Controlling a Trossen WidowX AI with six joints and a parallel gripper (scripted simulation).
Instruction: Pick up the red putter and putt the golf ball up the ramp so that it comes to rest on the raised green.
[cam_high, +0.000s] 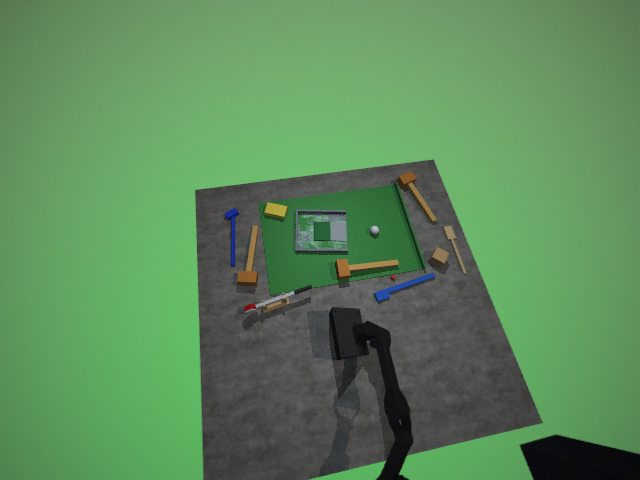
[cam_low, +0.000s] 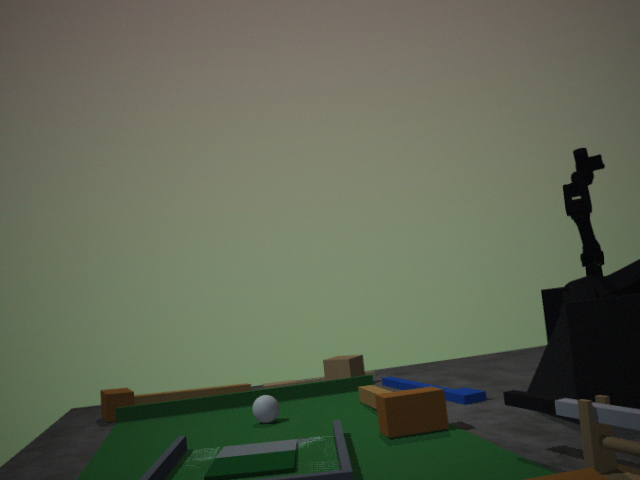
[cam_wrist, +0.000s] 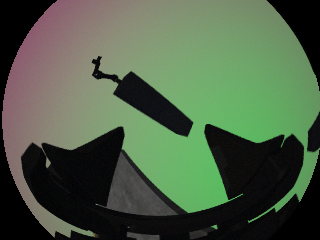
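Putter first: the red-headed putter with its white shaft and black grip (cam_high: 276, 299) lies propped on a small tan wooden stand (cam_high: 273, 305) on the grey desk (cam_high: 268, 392), just off the near-left edge of the flat green putting mat (cam_high: 372, 206). I judge the stand is there to lift the shaft off the desk so my fingers can get around it. My jaws are wide apart with nothing between them, pointed out at open background, while my black arm (cam_high: 390, 392) is folded high above the near part of the desk, well apart from the putter.

The small white golf ball (cam_high: 374, 230) rests on the mat, right of the grey-walled square tray (cam_high: 320, 211). Inside that tray sit a dark green raised block (cam_high: 322, 230) and a grey sloped panel (cam_high: 337, 230) on its right, facing the ball; I take these for the green and ramp. Speckled green-and-white patches are also in the tray.

Look-alikes are scattered around: blue putter shapes (cam_high: 403, 287), an orange-headed wooden mallet (cam_high: 364, 267) lying on the mat's near edge, a yellow block (cam_high: 275, 209). The mallet may crowd my swing.
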